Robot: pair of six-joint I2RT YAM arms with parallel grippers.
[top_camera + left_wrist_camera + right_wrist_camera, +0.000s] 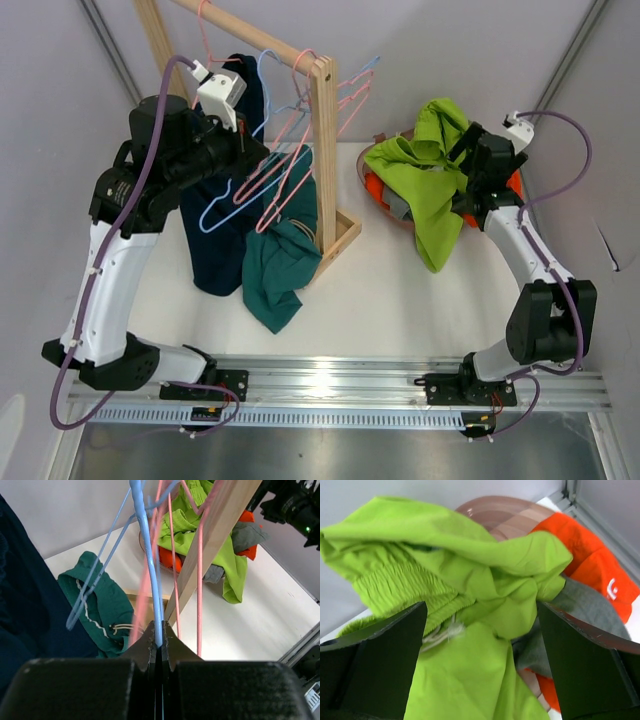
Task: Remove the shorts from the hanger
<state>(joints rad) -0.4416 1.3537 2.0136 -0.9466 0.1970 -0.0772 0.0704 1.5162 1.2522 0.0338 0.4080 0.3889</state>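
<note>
Left gripper (160, 639) up at the wooden rack (323, 150), jaws fully closed, pinching the wire of the blue hanger (144, 555) right at the fingertips. Pink hangers (200, 580) dangle just beside it off the same rail. Dark navy shorts (215, 240) hang on the left of the rack, close against the left arm; cannot tell what holds them up. Teal shorts (275, 270) sag low at the rack's foot, drawstring showing, their lower end on the table (400, 300). Right gripper (481, 615) on the far right, jaws spread wide, poised over the lime green shorts (435, 190) with cloth between the fingers but nothing pinched. Lime pair heaped on a brown bowl (505, 512), one leg spilling toward the near side onto the table. Orange shorts (590, 550) and grey shorts (585, 615) lie under it in the bowl, orange on the far right.
</note>
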